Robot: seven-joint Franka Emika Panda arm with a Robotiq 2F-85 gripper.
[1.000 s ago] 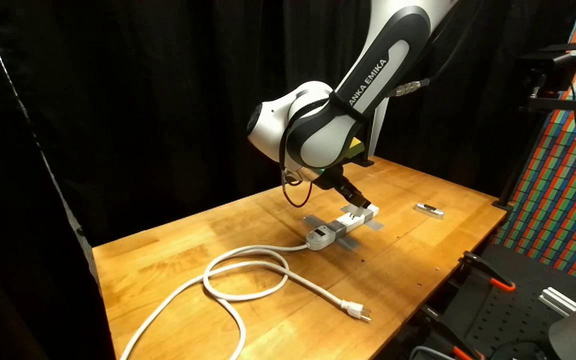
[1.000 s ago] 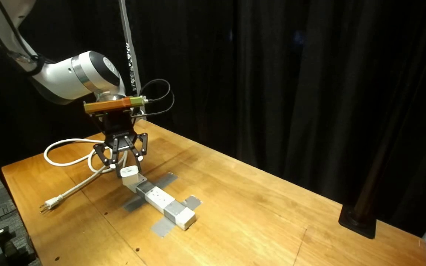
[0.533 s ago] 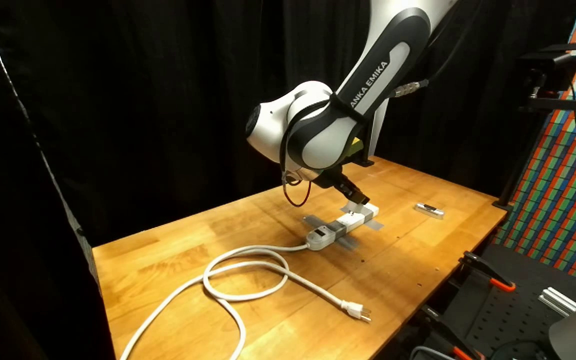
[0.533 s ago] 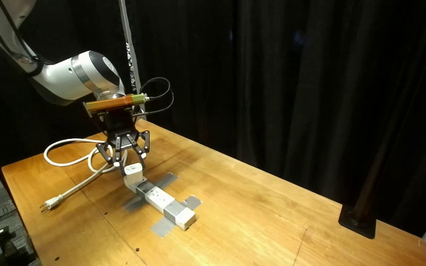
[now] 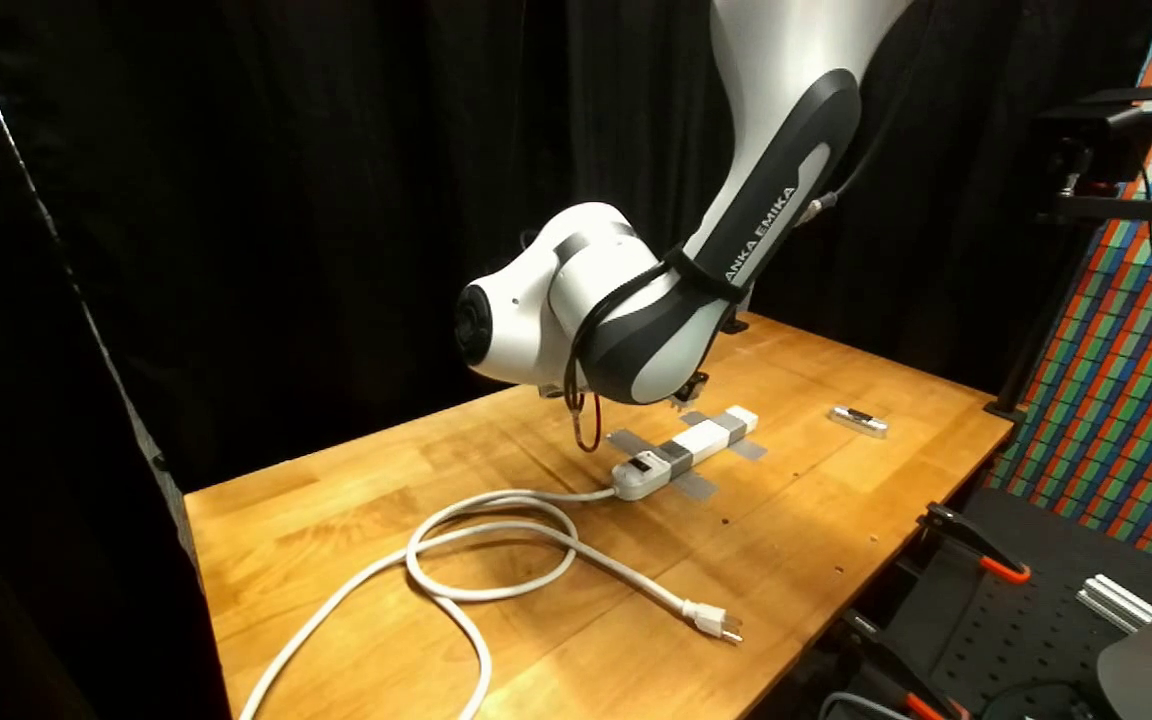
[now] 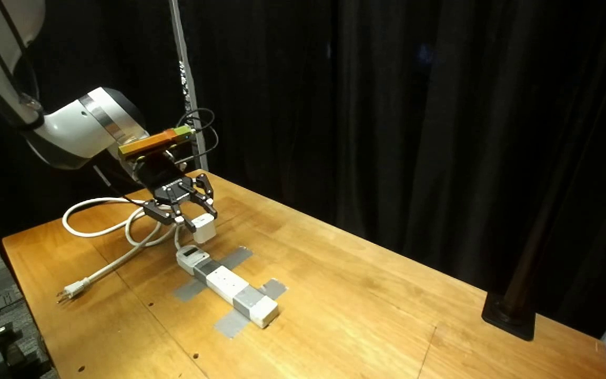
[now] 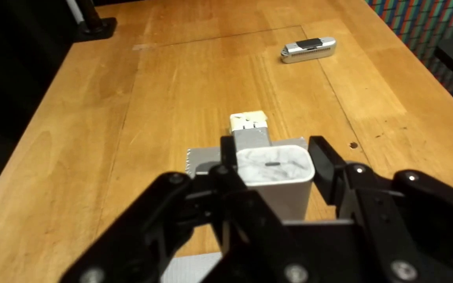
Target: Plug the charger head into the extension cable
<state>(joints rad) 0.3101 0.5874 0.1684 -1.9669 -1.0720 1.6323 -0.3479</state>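
The charger head (image 6: 204, 232) is a white block, held in the air by my gripper (image 6: 203, 220). In the wrist view its marbled top face (image 7: 275, 167) with a small slot lies between the two black fingertips (image 7: 274, 151). Its prongs are hidden. In an exterior view the gripper (image 5: 693, 387) is mostly behind the arm. The extension cable's white socket bar (image 6: 228, 284) is taped to the table; it also shows in an exterior view (image 5: 704, 440) and partly in the wrist view (image 7: 249, 121). The charger head is above the table near the bar's switch end, apart from it.
The looped white cord (image 5: 496, 597) and its plug (image 5: 706, 618) lie on the table. A silver device with a dark patch (image 5: 858, 421) lies beyond the bar. Grey tape (image 6: 234, 258) crosses the bar. A black stand base (image 6: 508, 316) and dark curtains border the table.
The wrist has tilted and turned. The gripper, with the charger head in it, has moved from over the socket bar toward the curtain side, uncovering the bar's switch end.
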